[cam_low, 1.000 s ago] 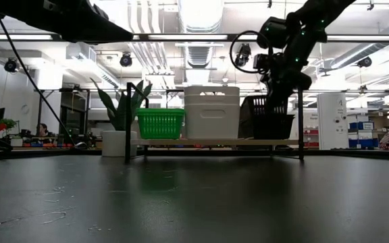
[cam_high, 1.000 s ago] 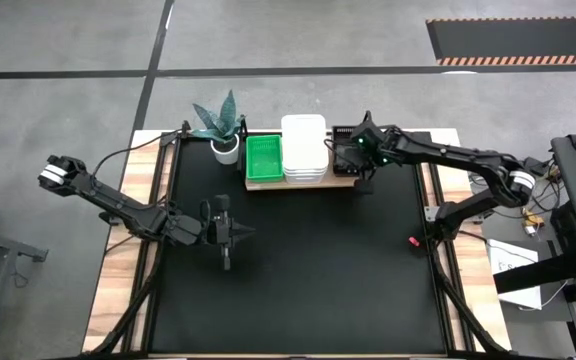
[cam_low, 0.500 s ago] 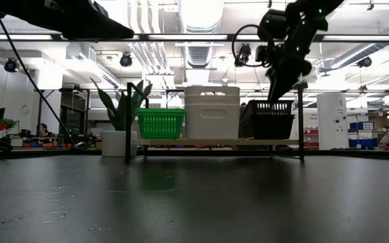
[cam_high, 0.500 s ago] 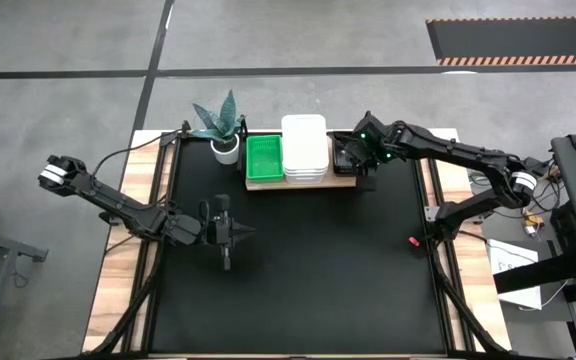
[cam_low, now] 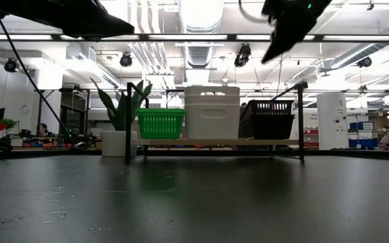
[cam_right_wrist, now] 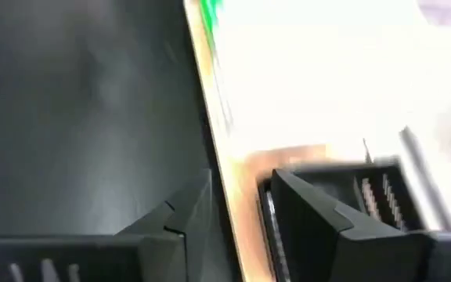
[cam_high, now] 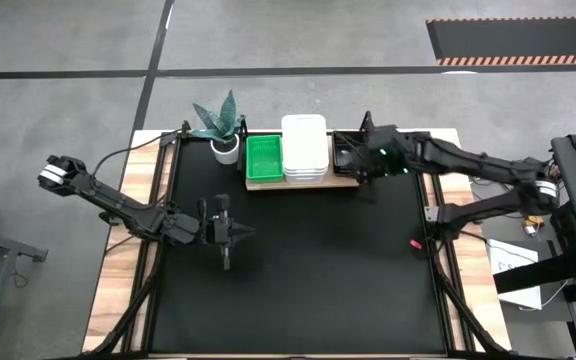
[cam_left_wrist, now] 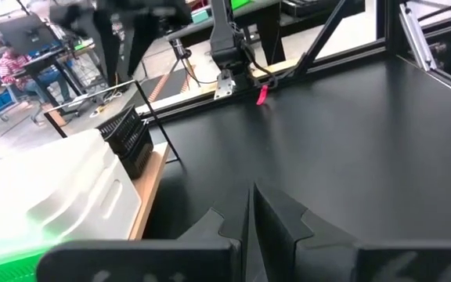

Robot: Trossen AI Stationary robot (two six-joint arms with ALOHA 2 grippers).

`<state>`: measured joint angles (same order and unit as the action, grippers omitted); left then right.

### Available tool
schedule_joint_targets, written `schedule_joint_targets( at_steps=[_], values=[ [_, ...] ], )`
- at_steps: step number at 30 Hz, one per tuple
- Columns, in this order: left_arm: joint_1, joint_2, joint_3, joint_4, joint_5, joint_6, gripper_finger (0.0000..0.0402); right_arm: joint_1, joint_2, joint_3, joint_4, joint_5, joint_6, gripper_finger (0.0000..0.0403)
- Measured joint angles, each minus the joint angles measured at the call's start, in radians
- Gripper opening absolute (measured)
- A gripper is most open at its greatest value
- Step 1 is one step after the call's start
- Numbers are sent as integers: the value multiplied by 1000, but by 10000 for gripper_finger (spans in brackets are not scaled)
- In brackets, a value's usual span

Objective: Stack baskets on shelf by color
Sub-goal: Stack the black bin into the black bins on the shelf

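Baskets on shelf [cam_low: 211, 142]: one green [cam_high: 264, 158], apparently several white [cam_high: 304, 148], two black [cam_high: 345, 155]; right claw [cam_high: 361, 165] open, left claw [cam_high: 236, 232] closed.

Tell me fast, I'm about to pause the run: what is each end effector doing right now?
Left end effector: closed, empty, over the table.
Right end effector: open, holding nothing, by the black baskets on the shelf.

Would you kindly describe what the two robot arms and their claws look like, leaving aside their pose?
Both arms are slim, dark and jointed, with black cables running alongside. The left arm ends at a pale grey-white base joint; the right arm shows small green lights near its wrist. The left claw has two black, angular, wedge-shaped fingers.
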<state>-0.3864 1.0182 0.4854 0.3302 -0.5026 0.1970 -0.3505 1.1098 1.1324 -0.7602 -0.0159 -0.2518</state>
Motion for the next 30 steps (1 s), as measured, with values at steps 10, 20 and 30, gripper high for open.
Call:
schedule_joint_targets(
  at_steps=[10,20,30],
  values=[
    [0,-65,-2,-35,11,-15,5,191,-224,-283,514,43,-14,74],
    [0,-73,3,66,10,-36,5,210,-156,-393,635,425,372,10],
    [-1,-63,0,65,9,-69,5,182,-13,-155,213,467,789,9]
  ],
)
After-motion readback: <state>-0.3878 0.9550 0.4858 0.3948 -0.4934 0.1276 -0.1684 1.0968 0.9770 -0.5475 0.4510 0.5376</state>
